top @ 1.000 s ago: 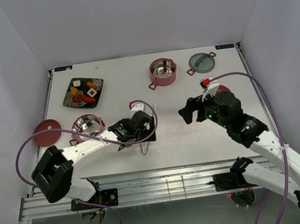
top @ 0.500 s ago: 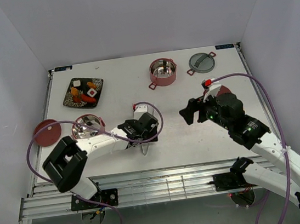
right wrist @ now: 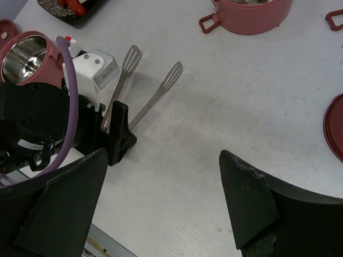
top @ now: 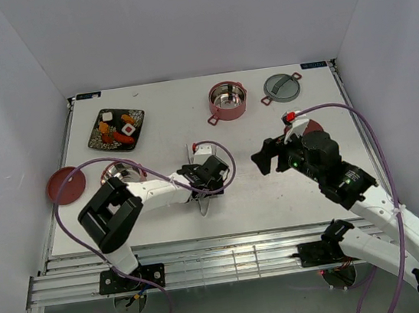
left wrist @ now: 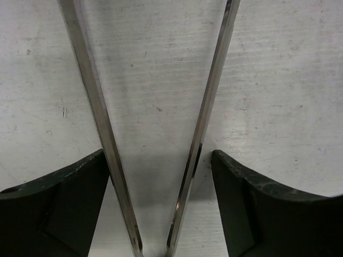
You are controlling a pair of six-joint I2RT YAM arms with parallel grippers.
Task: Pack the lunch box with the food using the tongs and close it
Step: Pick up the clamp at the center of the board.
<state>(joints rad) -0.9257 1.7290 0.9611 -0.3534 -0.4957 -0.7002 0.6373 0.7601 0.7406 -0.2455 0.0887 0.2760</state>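
The tongs [left wrist: 206,107] lie near the worktop's [top: 276,194] middle, pointing toward the far edge. The left gripper [left wrist: 158,160] sits over them, open wide, one finger each side. The right gripper [right wrist: 163,155] hangs nearby, open.

You see silver tongs [right wrist: 154,96], dark-red lunch box bowls [top: 227,100] with steel insides, a grey top lid [top: 282,87], a red disc lid [top: 65,184], orange, red and white food [top: 121,128], a dark patterned plate [top: 136,137], a white tabletop [top: 276,194], a purple cable [right wrist: 69,96].

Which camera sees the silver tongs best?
The right wrist view: the tongs show nearly whole, slotted tips included. The left wrist view shows only their two arms close up; the top view, just a small bit.
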